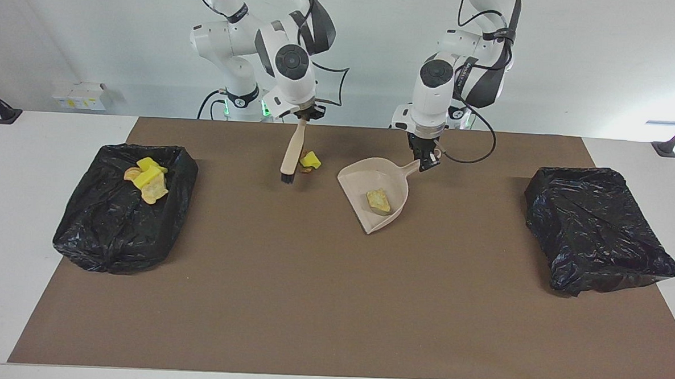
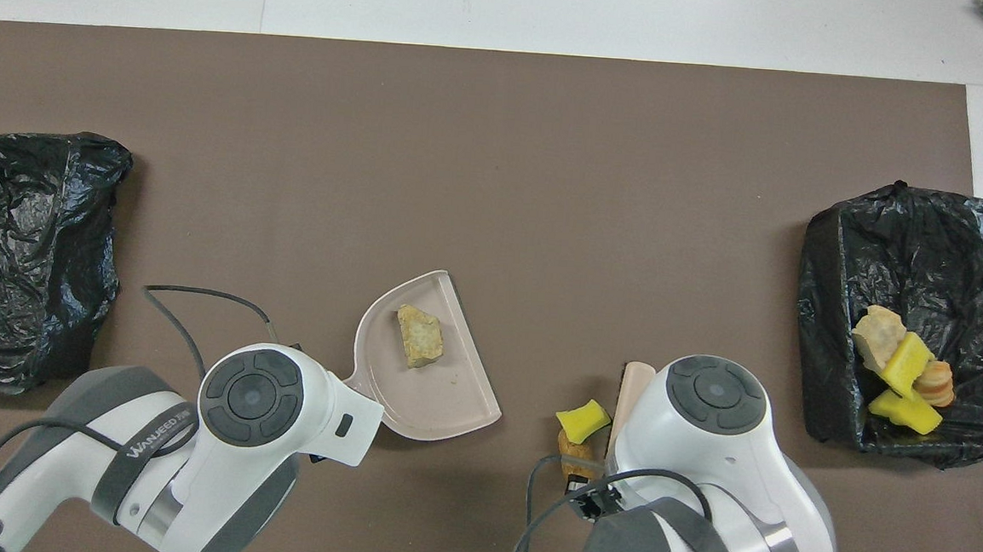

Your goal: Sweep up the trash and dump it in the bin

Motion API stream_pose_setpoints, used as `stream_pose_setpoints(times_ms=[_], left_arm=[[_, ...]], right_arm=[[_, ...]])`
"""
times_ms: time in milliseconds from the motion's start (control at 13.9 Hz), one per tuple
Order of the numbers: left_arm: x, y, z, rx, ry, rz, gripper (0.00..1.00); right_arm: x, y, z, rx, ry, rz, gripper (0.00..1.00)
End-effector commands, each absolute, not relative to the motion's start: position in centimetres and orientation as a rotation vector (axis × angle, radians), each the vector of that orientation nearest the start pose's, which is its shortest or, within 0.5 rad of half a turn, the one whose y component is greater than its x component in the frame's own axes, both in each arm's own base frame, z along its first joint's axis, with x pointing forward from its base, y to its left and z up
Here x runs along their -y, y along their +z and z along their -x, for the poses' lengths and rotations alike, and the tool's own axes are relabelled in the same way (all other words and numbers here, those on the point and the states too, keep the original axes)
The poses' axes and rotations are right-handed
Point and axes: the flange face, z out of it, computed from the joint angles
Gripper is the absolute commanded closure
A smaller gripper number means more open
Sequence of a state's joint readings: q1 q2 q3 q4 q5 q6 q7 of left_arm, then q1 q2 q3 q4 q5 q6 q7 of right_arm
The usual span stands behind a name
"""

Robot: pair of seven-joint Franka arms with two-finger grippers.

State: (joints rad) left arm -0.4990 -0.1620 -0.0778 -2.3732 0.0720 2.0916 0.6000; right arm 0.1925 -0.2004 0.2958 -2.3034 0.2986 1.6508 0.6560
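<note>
My right gripper (image 1: 303, 115) is shut on the top of the beige brush (image 1: 291, 153) handle. The brush hangs tilted, its black bristles at the mat beside two bits of trash. These are a yellow wedge (image 1: 311, 160) touching a brown roll (image 2: 575, 448). My left gripper (image 1: 427, 161) is shut on the handle of the beige dustpan (image 1: 361, 179), which rests on the mat with one golden pastry (image 1: 378, 200) in it. In the overhead view the arms hide both grippers; the dustpan (image 2: 450, 393), pastry (image 2: 418, 336), wedge (image 2: 582, 420) and brush (image 2: 634, 385) show.
A black-lined bin (image 1: 113, 231) at the right arm's end of the table holds several yellow and brown bits (image 1: 147, 179). A second black-lined bin (image 1: 597, 235) lies at the left arm's end. A brown mat (image 1: 310, 302) covers the table.
</note>
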Motion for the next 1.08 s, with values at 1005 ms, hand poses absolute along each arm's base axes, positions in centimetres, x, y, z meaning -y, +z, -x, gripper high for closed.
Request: stream_pose_setpoints(times_ms=[1005], left_arm=[[24.8, 38.2, -39.5, -1.726, 0.166, 2.515, 1.00]], right_arm=[[-27.4, 36.7, -27.4, -0.880, 0.724, 2.902, 1.00]])
